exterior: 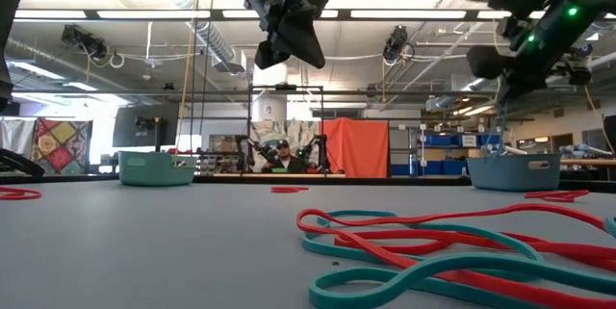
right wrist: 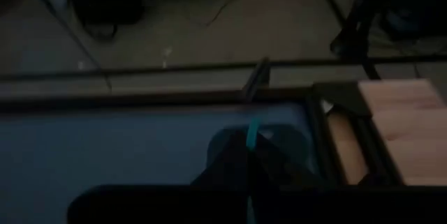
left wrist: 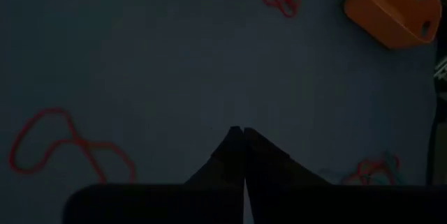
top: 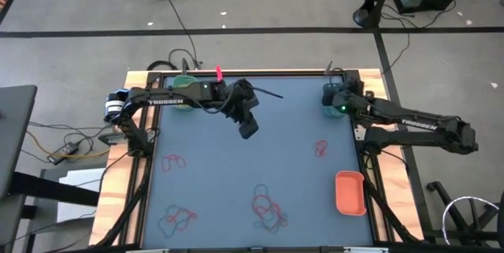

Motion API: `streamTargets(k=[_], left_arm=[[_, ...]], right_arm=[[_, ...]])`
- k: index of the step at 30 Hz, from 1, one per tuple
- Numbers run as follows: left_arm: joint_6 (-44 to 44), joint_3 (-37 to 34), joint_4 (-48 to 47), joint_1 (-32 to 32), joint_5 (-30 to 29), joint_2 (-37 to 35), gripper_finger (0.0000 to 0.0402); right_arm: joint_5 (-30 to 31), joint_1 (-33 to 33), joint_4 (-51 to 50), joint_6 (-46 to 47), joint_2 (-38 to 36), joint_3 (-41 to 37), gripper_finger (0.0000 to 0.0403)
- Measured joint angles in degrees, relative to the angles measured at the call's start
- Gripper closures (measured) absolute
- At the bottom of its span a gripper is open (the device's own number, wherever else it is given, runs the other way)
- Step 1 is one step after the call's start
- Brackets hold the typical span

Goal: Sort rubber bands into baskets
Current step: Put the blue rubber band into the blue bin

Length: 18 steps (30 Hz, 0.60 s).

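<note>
Hovering right claw (right wrist: pixel 248 155) apparently pinches teal band (right wrist: pixel 252 135).

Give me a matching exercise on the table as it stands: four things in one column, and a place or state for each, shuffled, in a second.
Things:
1. orange basket
2. teal basket
3. left end effector
4. right end effector

Place or state:
A. shut on a teal rubber band
B. at the far right corner of the table
C. shut and empty, above the middle of the table
D. by the table's right edge, toward the near side

Pairs: 1-D, 2-B, 3-C, 4-A
</note>
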Motion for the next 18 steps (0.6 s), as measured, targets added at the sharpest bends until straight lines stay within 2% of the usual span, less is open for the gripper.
streamTargets(k=[4, 8, 13, 18], left_arm=[[0.1, 0.0, -0.6, 0.0, -1.0, 0.0, 0.0396], [0.1, 0.0, -0.5, 0.0, -2.2, 0.0, 0.0396], [0.2, 0.0, -0.4, 0.0, -3.9, 0.0, 0.0395], [0.9, 0.0, -0.4, 0.0, -4.2, 0.0, 0.0395]], right_arm=[[3.6, -0.2, 0.0, 0.0, -2.6, 0.0, 0.0398], [2.8, -1.9, -2.1, 0.0, -2.8, 0.0, 0.0398], [-2.7, -4.3, -7.1, 1.5, -0.6, 0.0, 0.0394], [-10.5, -5.2, -7.3, 1.0, 1.1, 0.0, 0.0369]])
